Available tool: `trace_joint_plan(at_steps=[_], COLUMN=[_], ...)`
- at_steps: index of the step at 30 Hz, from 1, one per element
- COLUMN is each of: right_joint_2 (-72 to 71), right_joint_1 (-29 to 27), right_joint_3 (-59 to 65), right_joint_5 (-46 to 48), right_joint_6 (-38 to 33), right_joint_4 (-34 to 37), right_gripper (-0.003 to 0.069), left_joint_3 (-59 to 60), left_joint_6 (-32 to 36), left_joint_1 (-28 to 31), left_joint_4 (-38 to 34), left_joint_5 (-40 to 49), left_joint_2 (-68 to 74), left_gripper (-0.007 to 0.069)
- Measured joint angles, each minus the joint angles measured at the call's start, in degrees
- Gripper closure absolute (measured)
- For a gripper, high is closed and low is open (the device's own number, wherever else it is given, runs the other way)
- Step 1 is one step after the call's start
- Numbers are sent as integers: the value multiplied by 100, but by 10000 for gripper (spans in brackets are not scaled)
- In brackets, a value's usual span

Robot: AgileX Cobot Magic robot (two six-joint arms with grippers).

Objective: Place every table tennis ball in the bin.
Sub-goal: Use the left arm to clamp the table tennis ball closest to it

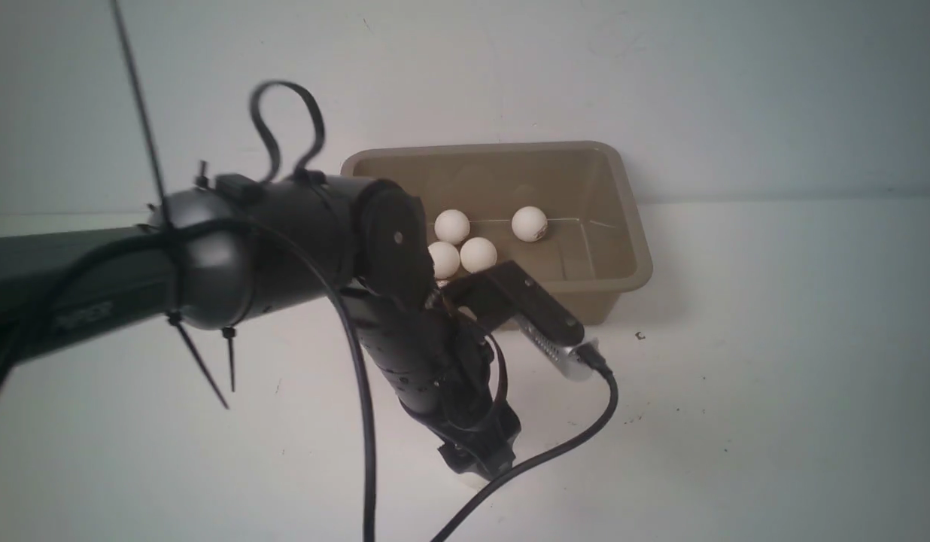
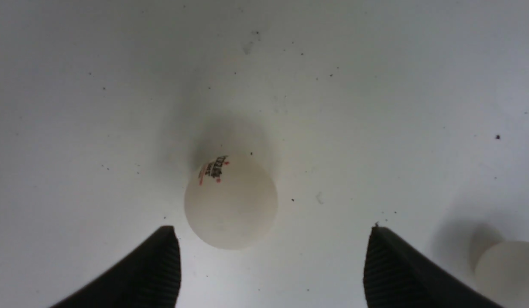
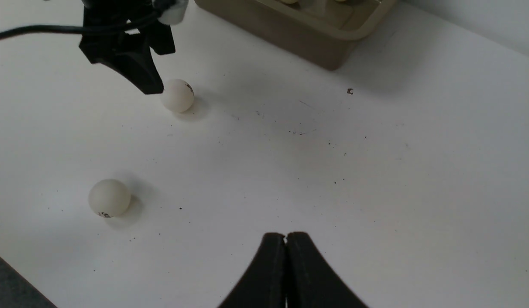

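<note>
The taupe bin (image 1: 632, 248) stands at the back of the white table and holds several off-white table tennis balls (image 1: 529, 223). Two more balls lie on the table. My left gripper (image 2: 273, 231) is open and points down just above the table; a ball with a red and dark print (image 2: 230, 201) lies just ahead of its fingertips, nearer one finger, untouched. The right wrist view shows this ball (image 3: 177, 95) beside a left finger (image 3: 144, 79). The other ball (image 3: 109, 198) lies apart, also in the left wrist view (image 2: 508, 269). My right gripper (image 3: 286, 235) is shut and empty above the table.
The left arm (image 1: 284, 241) and its black cable (image 1: 555, 452) fill the middle of the front view and hide most of one loose ball there. The bin's near corner (image 3: 328, 60) shows in the right wrist view. A pale wall stands behind the bin.
</note>
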Motion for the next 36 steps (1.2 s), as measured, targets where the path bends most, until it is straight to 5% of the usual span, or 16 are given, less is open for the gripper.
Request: trace_joint_plan(at_steps=[21, 26, 36], right_joint_2=[0, 0, 0], right_joint_1=[0, 0, 0], right_joint_3=[0, 0, 0], right_joint_5=[0, 0, 0], right_joint_6=[20, 20, 20], right_joint_4=[-21, -21, -78], right_gripper=[674, 674, 674], left_joint_3=[0, -32, -996], left_joint_6=[-106, -608, -887], left_joint_1=[-4, -4, -91], left_joint_4=[45, 306, 659], left_joint_5=[-421, -539, -564], left_joint_2=[702, 768, -425], left_gripper=[113, 271, 272])
